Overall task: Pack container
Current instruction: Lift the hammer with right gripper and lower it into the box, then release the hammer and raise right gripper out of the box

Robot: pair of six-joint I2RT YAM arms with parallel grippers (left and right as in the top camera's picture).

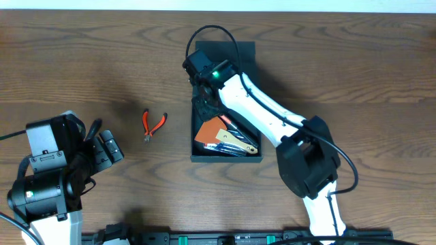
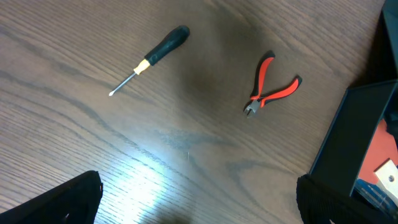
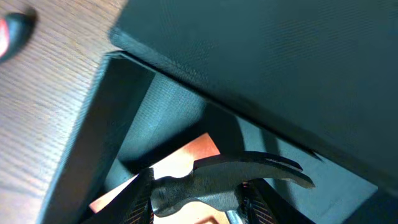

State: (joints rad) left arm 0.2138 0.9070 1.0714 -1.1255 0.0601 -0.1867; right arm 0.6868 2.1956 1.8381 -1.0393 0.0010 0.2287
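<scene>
Closest to the right wrist camera is a hammer (image 3: 230, 177), its dark clawed head lying crosswise between the fingers (image 3: 140, 200) of the right gripper (image 3: 198, 202), which are clamped on it by the head. It hangs inside the open mouth of the container (image 1: 193, 136), the dark square box sitting in the middle of the table (image 1: 340, 68). The box's lid (image 1: 225, 51) is folded open on the far side. At the near end of the box lies an orange card (image 1: 211, 129) with a yellowish packaged piece (image 1: 235, 141) beside it. The white right arm reaches in from the near right.

Over at the near left, the left gripper (image 2: 199, 186) hovers above bare wood with its fingers spread wide and nothing between them. Red-handled pliers (image 1: 153, 124) lie on the table between that gripper and the box, apart from both. A black-handled screwdriver (image 2: 152, 59) shows in full only in the left wrist view, lying well apart from the pliers
</scene>
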